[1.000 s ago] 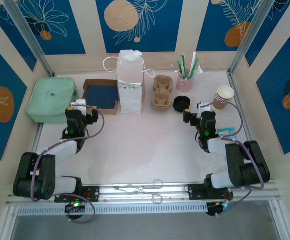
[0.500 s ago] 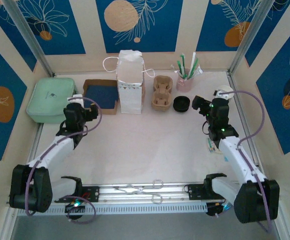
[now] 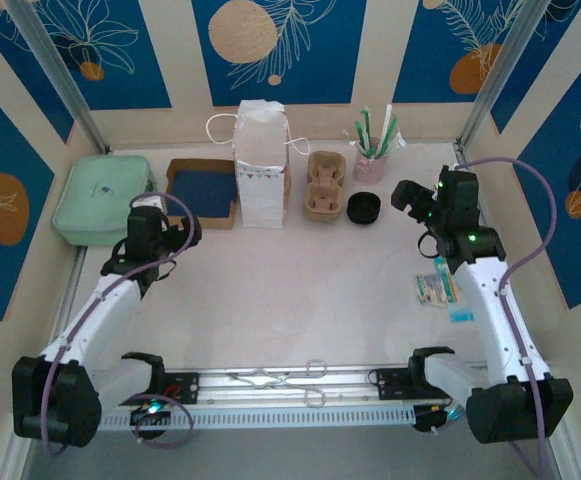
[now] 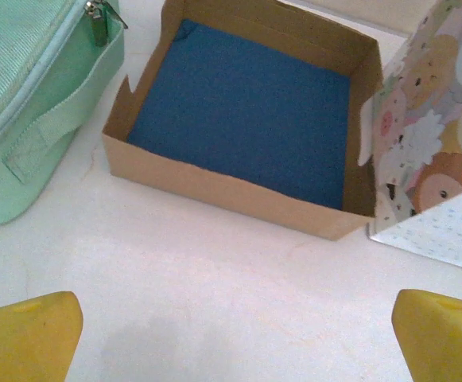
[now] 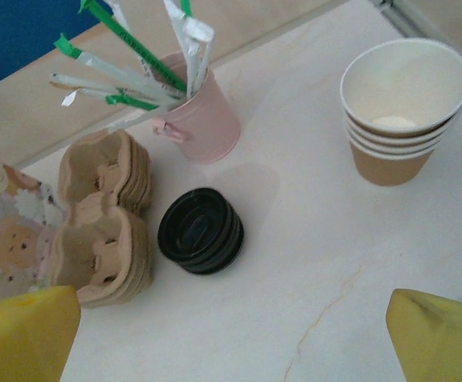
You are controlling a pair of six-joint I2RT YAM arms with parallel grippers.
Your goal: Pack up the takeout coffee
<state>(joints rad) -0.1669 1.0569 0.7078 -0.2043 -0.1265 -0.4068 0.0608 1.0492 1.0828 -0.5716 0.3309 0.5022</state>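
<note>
Both arms have drawn their elbows back since the earlier frames; the right one has swung to the upper right of the overhead view, now covering the spot where the cups showed before.

- Left gripper (image 3: 163, 214) (image 4: 234, 342): jaws spread fully, nothing between them; hovers over bare table (image 3: 290, 290), just below the cardboard box (image 4: 215, 187) (image 3: 202, 190).
- Right gripper (image 3: 420, 196) (image 5: 231, 342): jaws spread fully, holding nothing; hangs above the table.
- Paper cups (image 5: 390, 163): kraft brown, white inside, nested in an upright stack, unlidded; upper right of the right wrist view.
- Black lids (image 5: 200, 231) (image 3: 364, 208): small stack, centre-left of that view, well apart from the cups.
- Pink cup of straws (image 5: 203, 119) (image 3: 370, 165): upright, just above the lids.
- Pulp carrier (image 5: 103, 231) (image 3: 325, 187): left of the lids, nearly touching them.
- Printed paper bag (image 3: 260, 170) (image 4: 437, 159): upright, between box and carrier.
- Mint-green pouch (image 3: 103, 198) (image 4: 24, 103): zipped, left of the box.
</note>
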